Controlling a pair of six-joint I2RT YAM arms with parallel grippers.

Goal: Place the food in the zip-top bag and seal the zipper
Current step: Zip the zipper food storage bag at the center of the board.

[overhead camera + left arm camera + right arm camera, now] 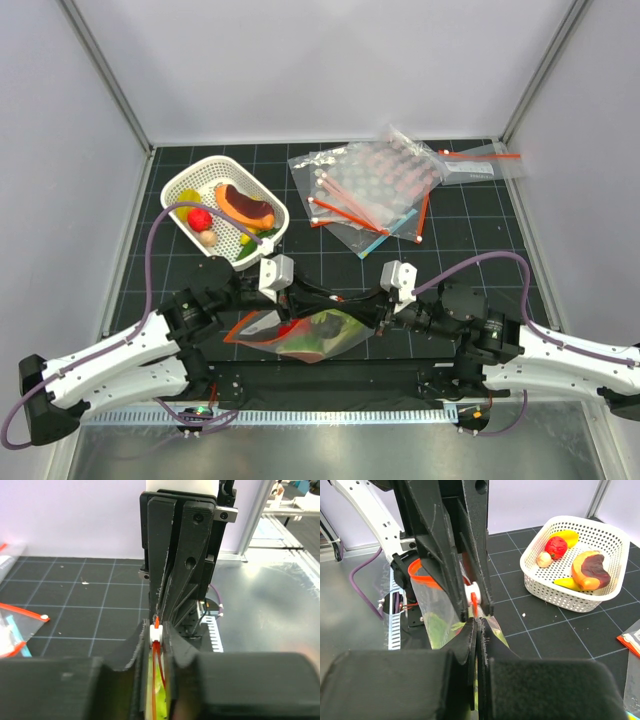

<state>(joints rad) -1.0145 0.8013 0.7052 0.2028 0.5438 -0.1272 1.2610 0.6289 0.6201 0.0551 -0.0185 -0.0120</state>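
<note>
The zip-top bag (pixel 318 338) lies between the two arms at the near table edge, with green leafy food (pixel 325 325) and a red piece (pixel 290 328) inside. My left gripper (pixel 335 300) is shut on the white slider (pixel 156 633) of the orange-red zipper (pixel 160 667). Behind the slider the two strips run apart over the green food (pixel 161 692). My right gripper (pixel 375 308) faces it and is shut on the bag's edge (pixel 495 630) just past the slider (pixel 472 596). In the right wrist view the orange mouth strip (pixel 418 576) curves open at the left.
A white slotted basket (pixel 190 175) at the back left holds several toy foods; it also shows in the right wrist view (pixel 570 602). A pile of clear bags (pixel 375 190) lies at the back right, one more bag (pixel 480 165) beside it. A metal ledge (pixel 270 610) runs along the near edge.
</note>
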